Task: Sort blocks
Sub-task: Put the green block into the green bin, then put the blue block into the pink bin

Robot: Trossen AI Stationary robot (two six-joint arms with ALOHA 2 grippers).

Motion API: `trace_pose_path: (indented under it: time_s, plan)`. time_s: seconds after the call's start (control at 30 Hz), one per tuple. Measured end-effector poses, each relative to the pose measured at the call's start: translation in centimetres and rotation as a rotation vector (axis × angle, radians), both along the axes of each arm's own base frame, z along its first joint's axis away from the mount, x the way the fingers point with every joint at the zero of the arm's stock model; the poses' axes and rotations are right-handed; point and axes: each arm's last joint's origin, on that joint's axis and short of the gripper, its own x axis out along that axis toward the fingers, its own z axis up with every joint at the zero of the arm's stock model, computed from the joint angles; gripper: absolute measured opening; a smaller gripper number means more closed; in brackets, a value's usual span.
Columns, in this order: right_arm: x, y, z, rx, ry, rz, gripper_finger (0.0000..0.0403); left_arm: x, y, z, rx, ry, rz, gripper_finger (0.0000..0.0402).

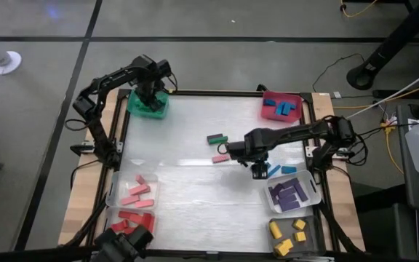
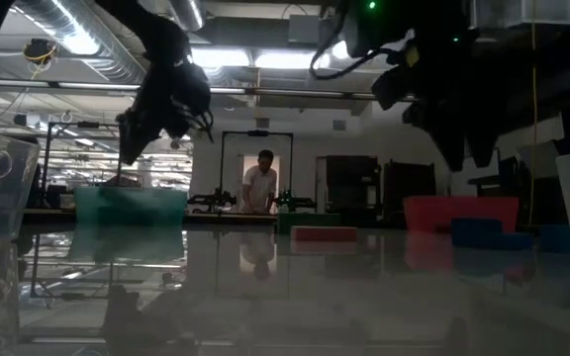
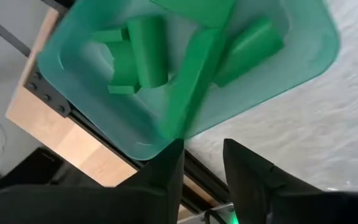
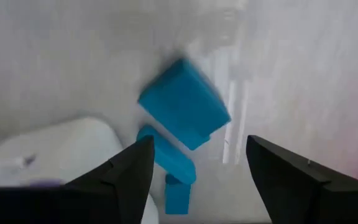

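Note:
In the high view my left gripper [image 1: 151, 96] hovers over the green bin [image 1: 148, 104] at the table's far left corner. In its wrist view it is open [image 3: 202, 144] just off the bin's rim [image 3: 135, 146]. Several green blocks lie inside; one long bar [image 3: 191, 81] leans on that rim. My right gripper [image 1: 259, 171] hangs open over the table's right half. Its fingers [image 4: 199, 142] are high above a blue block [image 4: 185, 112] without touching it. A second blue block [image 4: 166, 158] lies beside the first. A green block [image 1: 217, 138] and a pink block [image 1: 221, 158] lie flat mid-table.
A red bin [image 1: 282, 105] holding blue blocks sits far right. A clear bin of purple blocks [image 1: 291, 193] and a grey bin of yellow ones [image 1: 288, 236] stand near right. Pink [image 1: 133, 191] and red blocks [image 1: 135, 220] fill the near left. A person [image 2: 262, 183] stands behind.

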Motion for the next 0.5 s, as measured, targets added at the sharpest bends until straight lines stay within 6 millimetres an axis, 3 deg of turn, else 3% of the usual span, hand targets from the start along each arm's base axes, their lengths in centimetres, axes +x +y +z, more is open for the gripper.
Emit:
trace_pose_path:
  time_s: [0.23, 0.5]
  plan:
    - [0.2, -1.6, 0.0, 0.098, -0.016, 0.213, 0.0253, -0.8, -0.2, -1.8, -0.030, 0.026, 0.029, 0.0129]
    - [0.3, -1.6, -0.1, 0.129, -0.035, 0.258, 0.0253, -0.6, -0.4, -2.7, -0.033, 0.016, 0.028, 0.0126]
